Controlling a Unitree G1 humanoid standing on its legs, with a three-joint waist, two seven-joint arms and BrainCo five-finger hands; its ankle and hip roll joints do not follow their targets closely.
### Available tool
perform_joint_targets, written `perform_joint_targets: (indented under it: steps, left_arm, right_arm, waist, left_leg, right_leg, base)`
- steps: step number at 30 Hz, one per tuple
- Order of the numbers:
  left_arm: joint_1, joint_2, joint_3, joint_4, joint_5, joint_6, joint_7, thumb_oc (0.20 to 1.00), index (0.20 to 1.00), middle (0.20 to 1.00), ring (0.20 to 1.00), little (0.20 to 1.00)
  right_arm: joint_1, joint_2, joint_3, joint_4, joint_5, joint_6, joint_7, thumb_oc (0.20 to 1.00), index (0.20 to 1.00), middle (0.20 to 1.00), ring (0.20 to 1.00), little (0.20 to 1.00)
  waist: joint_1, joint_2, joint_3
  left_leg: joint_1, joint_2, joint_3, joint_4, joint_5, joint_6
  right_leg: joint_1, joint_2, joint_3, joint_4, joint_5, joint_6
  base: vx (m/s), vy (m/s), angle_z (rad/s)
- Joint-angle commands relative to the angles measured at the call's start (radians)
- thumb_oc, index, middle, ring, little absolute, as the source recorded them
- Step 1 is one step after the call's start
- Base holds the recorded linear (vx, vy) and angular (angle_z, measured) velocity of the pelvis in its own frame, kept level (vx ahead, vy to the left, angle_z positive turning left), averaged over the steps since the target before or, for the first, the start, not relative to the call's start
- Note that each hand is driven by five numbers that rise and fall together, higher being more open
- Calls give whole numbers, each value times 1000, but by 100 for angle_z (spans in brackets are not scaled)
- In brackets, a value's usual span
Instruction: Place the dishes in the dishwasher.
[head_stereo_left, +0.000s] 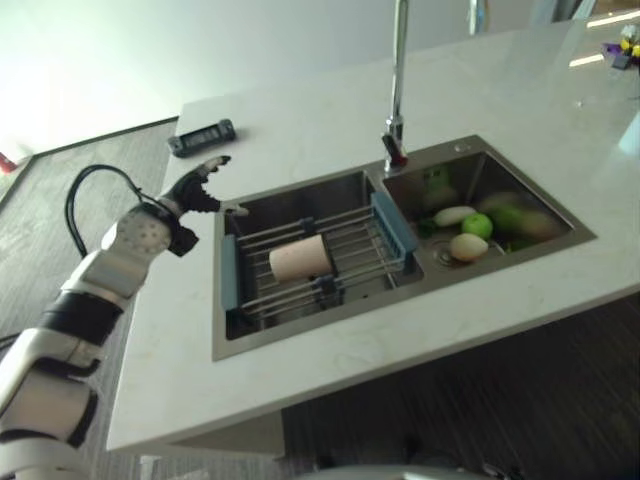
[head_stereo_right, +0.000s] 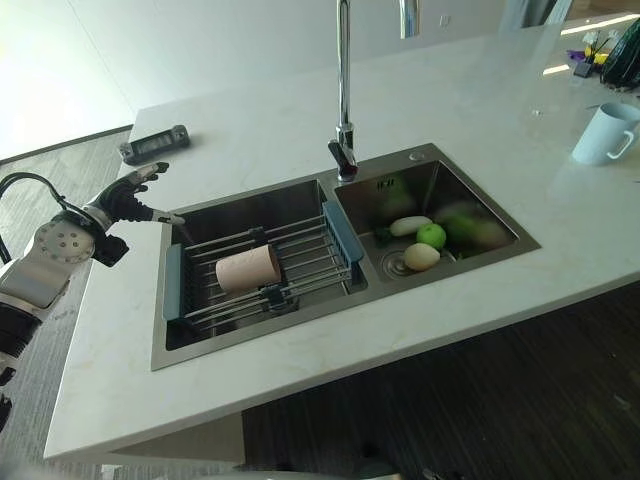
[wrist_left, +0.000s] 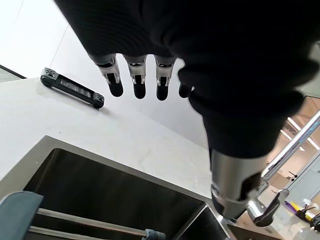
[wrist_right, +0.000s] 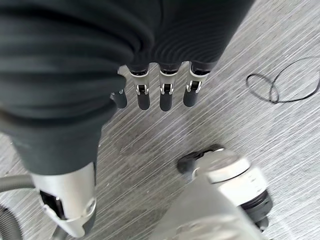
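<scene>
The left hand (head_stereo_left: 196, 188) hovered with fingers spread and empty over the surface (head_stereo_left: 330, 110), just beside the left rim of the sink (head_stereo_left: 300, 330). The pink cup (head_stereo_left: 300, 258) lay on its side on the wire rack (head_stereo_left: 350, 232) across the sink's left basin. To grip well, the hand would probably need to reach rightward and close round the cup's body. The right hand (wrist_right: 150, 95) hung open above the floor.

Left hand (head_stereo_left: 196, 189) raised, fingers relaxed, right hand (wrist_right: 150, 75) hanging, fingers straight
</scene>
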Motion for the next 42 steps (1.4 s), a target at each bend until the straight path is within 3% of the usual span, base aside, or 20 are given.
perform_joint_targets:
  steps: [1,7,12,26,31,35,42]
  left_arm:
    - [-137,33,1,58,96,-40,27,1000,1000,1000,1000,1000]
    - [-120,20,-53,21,206,-58,14,1000,1000,1000,1000,1000]
    - [-142,-10,-66,18,166,-66,8,1000,1000,1000,1000,1000]
    - [-82,-57,-42,-59,131,-48,-9,1000,1000,1000,1000,1000]
    - [-67,-60,-30,-77,147,-91,28,1000,1000,1000,1000,1000]
    - [-30,-93,-28,-165,183,-40,-21,1000,1000,1000,1000,1000]
    - [-46,-102,-68,-97,159,-50,-11,1000,1000,1000,1000,1000]
  right_arm:
    - [-58,-20,14,11,27,-14,8,1000,1000,1000,1000,1000]
    - [-64,-34,20,-22,34,3,3,1000,1000,1000,1000,1000]
    - [-91,-46,20,-46,62,0,5,1000,1000,1000,1000,1000]
    - [-87,-40,6,-88,60,6,-6,1000,1000,1000,1000,1000]
    - [-87,-30,0,-83,61,2,-15,1000,1000,1000,1000,1000]
    - [-85,-25,-13,-83,60,-5,-18,1000,1000,1000,1000,1000]
    - [-97,-29,-6,-107,62,1,-33,1000,1000,1000,1000,1000]
  waist:
    - [-10,-21,9]
    - [-18,-14,37]
    - [-21,-18,85]
    - [-25,-22,109]
    - [-25,-21,117]
    - [-24,-15,123]
    - [-35,-9,136]
  left_leg:
    - [49,-35,0,9,-66,-6]
    - [28,-41,-4,11,-59,-6]
    - [-4,-54,-11,29,-61,0]
    - [-19,-67,-13,65,-79,6]
    - [-22,-71,-12,72,-85,8]
    - [-23,-76,-18,71,-85,9]
    - [-31,-77,-9,75,-86,8]
  right_leg:
    - [-25,-59,-40,6,28,110]
    - [-51,-66,-31,6,38,111]
    - [-82,-75,-21,6,52,112]
    - [-91,-91,-22,14,59,115]
    - [-95,-95,-23,17,58,115]
    - [-95,-99,-26,18,59,116]
    - [-108,-104,-21,22,62,118]
  base:
    - [-1,7,-8]
    - [1,1,-1]
    - [-82,0,-5]
    - [6,-3,0]
    - [0,0,0]
    - [0,0,0]
    - [0,0,0]
